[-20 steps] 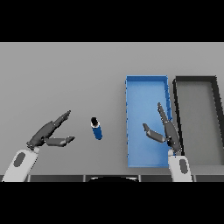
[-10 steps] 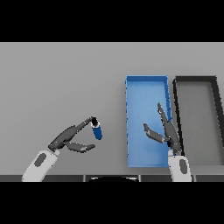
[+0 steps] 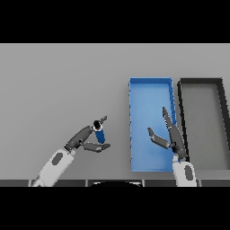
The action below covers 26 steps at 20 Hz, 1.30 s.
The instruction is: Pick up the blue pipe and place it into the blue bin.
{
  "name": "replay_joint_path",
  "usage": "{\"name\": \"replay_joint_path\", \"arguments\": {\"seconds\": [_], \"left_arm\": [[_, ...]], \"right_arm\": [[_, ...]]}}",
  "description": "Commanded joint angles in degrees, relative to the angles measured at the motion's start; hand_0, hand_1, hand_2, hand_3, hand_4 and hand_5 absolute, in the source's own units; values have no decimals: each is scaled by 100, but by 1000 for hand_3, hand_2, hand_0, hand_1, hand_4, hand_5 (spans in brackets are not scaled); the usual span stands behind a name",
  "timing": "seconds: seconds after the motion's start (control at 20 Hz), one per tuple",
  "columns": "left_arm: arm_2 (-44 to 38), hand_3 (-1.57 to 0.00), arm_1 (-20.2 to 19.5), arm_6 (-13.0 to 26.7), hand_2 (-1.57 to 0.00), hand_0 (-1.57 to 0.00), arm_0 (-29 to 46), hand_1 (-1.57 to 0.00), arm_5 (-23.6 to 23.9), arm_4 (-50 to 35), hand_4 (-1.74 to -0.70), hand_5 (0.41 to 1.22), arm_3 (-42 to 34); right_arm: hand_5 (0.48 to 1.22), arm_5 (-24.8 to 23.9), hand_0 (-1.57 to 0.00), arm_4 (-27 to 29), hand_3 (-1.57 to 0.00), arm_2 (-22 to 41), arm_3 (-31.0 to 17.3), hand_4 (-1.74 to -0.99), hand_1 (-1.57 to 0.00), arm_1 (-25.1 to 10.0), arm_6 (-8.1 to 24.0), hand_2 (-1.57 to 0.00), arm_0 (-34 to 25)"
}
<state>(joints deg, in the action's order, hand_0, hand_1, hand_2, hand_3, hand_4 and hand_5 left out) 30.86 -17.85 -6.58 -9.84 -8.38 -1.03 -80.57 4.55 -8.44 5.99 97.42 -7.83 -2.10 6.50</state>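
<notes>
- The short blue cylindrical pipe (image 3: pixel 99 133), dark at its top end, stands on the plain grey worktop (image 3: pixel 58 85), well to the left of the bins and near the front edge.
- The left hand (image 3: pixel 84 137) is right at the pipe: fingers reach behind it at about eleven o'clock and the thumb lies at its foot at about six, so the pipe sits between them. The hand looks spread rather than clamped; I would not call this a firm hold yet.
- My judgement: the grasping step is in hand. Next the fingers must close round the pipe, then lift and carry it toward three o'clock.
- The shallow blue rectangular bin (image 3: pixel 150 83) lies there, holding nothing.
- The right hand (image 3: pixel 170 137) hovers over the bin's right side, fingers relaxed and straight, grasping nothing.
- A dark grey bin (image 3: pixel 200 81) sits just beside, further toward three o'clock.
</notes>
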Motion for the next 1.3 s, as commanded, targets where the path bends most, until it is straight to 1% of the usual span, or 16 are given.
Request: {"name": "replay_joint_path", "arguments": {"seconds": [0.0,0.1,0.2,0.25,0.3,0.35,0.45,0.5,0.6,0.7,0.85,0.9,0.95,1.05,1.15,1.25], "left_arm": [[21,1,117,32,1,1,-107,1,-17,7,-1160,491,146],[10,1,296,-13,1,1,-124,1,-108,-166,-1190,512,211],[-79,-69,416,30,-79,1,-230,1,-214,-379,-1240,566,329],[-75,-197,454,-24,-208,-3,-219,-89,-237,-399,-1275,607,371],[-109,-472,535,52,-390,-93,-235,-246,-245,-480,-1306,730,445],[-173,-692,579,25,-626,-340,-226,-501,-254,-597,-1389,828,472],[-132,-979,704,-22,-966,-783,-172,-886,-302,-644,-1509,969,461],[-71,-1098,729,-176,-1087,-941,-85,-1023,-284,-592,-1553,1020,425],[5,-1250,735,-93,-1261,-1168,-97,-1220,-199,-512,-1617,1092,347],[12,-1351,709,-143,-1373,-1313,-117,-1347,-159,-472,-1656,1139,349],[84,-1419,770,-296,-1470,-1439,-42,-1456,-80,-436,-1690,1179,115],[68,-1430,795,-322,-1490,-1465,-90,-1479,-66,-491,-1698,1187,-25],[59,-1440,833,-318,-1506,-1486,-185,-1497,-72,-542,-1705,1194,-134],[91,-1447,972,-267,-1529,-1517,-346,-1524,-43,-563,-1714,1204,-271],[78,-1450,935,-279,-1544,-1536,-402,-1541,-116,-640,-1719,1210,-437],[93,-1449,913,-58,-1554,-1549,-485,-1552,-121,-706,-1721,1214,-695]], "right_arm": [[665,2,1,-41,1,-1,-96,-1323,1,-17,23,1,-27],[664,-6,1,-26,1,-38,-105,-1319,1,-37,-38,1,-19],[664,16,1,61,1,-94,-111,-1322,1,-49,-14,1,-68],[664,35,1,55,1,-70,-109,-1320,1,-47,-16,1,-56],[663,15,1,10,1,-16,-83,-1319,1,1,-36,1,-39],[666,11,1,19,1,-12,-77,-1322,1,21,-50,1,-44],[665,-24,1,-16,1,-79,-161,-1313,1,-50,-75,1,-79],[664,-37,1,-21,1,-76,-153,-1309,1,-40,-30,1,-113],[666,23,1,29,1,-91,-118,-1307,1,-84,-49,1,-65],[666,1,1,-32,1,-51,-112,-1294,1,-70,-25,1,-102],[662,-40,1,-78,1,-71,-175,-1281,1,-89,57,1,-200],[656,-24,1,-43,1,-76,-229,-1279,1,-60,77,1,-216],[657,1,1,-33,1,-44,-178,-1279,1,-41,-19,1,-180],[663,11,1,-42,1,-86,-167,-1280,1,-119,-49,1,-186],[673,-11,1,-114,1,-85,-162,-1277,1,-168,-8,1,-171],[682,-2,1,-191,1,-9,-139,-1278,1,-151,-107,1,-75]]}}
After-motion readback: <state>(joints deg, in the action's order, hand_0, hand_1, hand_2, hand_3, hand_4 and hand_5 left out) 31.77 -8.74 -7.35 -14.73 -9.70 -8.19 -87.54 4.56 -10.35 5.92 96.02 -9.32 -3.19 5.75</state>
